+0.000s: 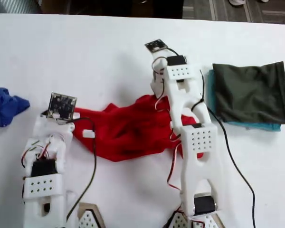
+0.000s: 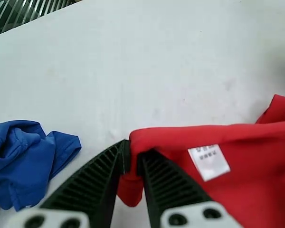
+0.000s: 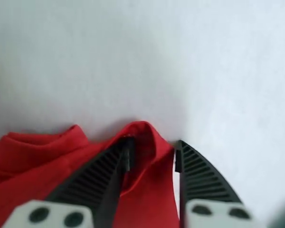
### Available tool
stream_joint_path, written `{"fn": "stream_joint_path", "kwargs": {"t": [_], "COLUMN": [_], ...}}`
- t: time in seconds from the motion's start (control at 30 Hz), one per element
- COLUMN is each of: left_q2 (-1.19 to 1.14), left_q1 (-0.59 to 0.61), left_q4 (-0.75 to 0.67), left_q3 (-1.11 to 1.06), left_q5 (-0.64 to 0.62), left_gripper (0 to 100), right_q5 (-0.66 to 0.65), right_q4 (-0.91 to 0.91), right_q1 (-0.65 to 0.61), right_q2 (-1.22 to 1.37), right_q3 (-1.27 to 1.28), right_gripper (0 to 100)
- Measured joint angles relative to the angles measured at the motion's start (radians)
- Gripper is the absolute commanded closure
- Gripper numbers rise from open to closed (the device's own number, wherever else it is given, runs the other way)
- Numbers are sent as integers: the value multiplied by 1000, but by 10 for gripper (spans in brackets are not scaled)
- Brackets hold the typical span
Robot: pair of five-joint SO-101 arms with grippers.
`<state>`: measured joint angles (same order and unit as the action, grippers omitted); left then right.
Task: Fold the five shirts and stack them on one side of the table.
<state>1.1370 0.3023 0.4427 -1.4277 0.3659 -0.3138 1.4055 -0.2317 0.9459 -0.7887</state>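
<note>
- The crumpled red cloth shirt (image 1: pixel 128 130) is lying mid-table, with the folded dark green shirt (image 1: pixel 251 92) at its 2 o'clock.
- The left claw (image 2: pixel 133 159) is pinching its edge.
- The right claw (image 3: pixel 152 154) is sitting spread around a fold.
- That loose fold could be slipping out and bunching up.

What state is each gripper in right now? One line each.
Left gripper: shut on the red shirt, at its edge.
Right gripper: open, straddling a shirt fold.

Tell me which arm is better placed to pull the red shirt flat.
Left, probably. The left gripper is shut on an edge of the red shirt, so it can pull; the right gripper is open around a fold and must close first.
</note>
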Motion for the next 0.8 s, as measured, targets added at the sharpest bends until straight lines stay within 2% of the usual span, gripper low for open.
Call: {"fn": "stream_joint_path", "kwargs": {"t": [0.3,0.37,0.43,0.8], "left_q2": [0,0,0,0], "left_q1": [0,0,0,0], "left_q4": [0,0,0,0], "left_q3": [0,0,0,0], "left_q5": [0,0,0,0], "left_gripper": [974,974,974,974], "right_q5": [0,0,0,0], "right_q4": [0,0,-2,18], "right_q1": [0,0,0,11], "right_q2": [9,12,25,-58], "right_q3": [-38,-38,-48,-55], "right_gripper": [877,913,990,976]}}
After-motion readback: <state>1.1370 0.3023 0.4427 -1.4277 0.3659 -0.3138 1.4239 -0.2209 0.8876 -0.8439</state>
